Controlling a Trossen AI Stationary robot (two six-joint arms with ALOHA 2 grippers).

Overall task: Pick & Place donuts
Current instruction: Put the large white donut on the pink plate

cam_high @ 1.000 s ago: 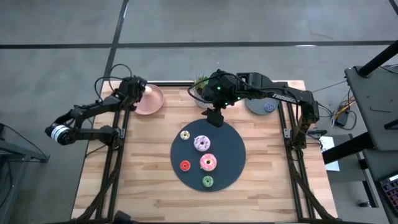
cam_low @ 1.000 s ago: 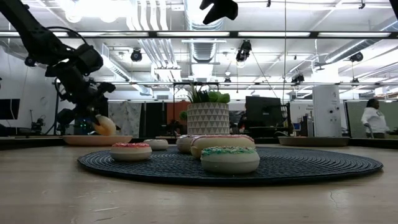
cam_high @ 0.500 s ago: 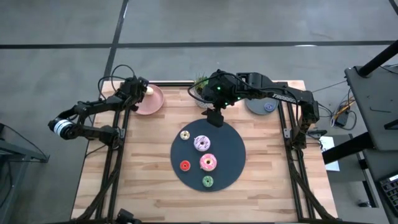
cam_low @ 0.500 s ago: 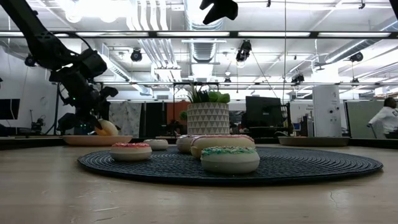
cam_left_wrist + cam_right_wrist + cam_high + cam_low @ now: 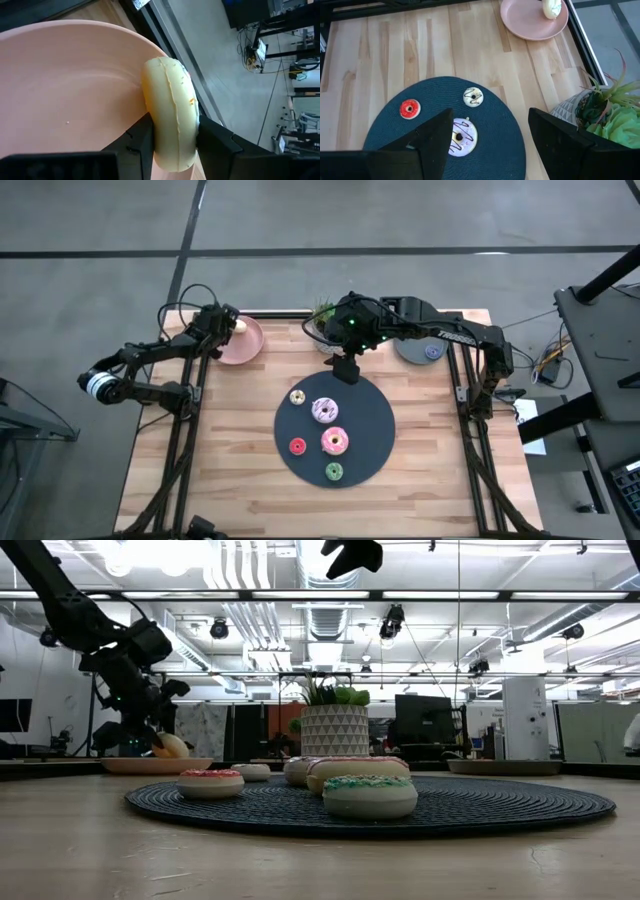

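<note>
Cream ring donut (image 5: 172, 112) sits pinched upright in the left tool (image 5: 170, 142), lowered over the round pink plate (image 5: 65, 85) since a second ago, not yet let go. Right tool (image 5: 345, 369) hangs wide open and empty above the dark round mat (image 5: 370, 425), beyond the plate, holding unchanged.

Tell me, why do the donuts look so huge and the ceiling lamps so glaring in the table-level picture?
In the low view the camera sits at table height, so the near green donut looms large, and the ceiling lights blow out to white. In the high view the same green donut looks tiny and evenly lit on the dark mat.
</note>
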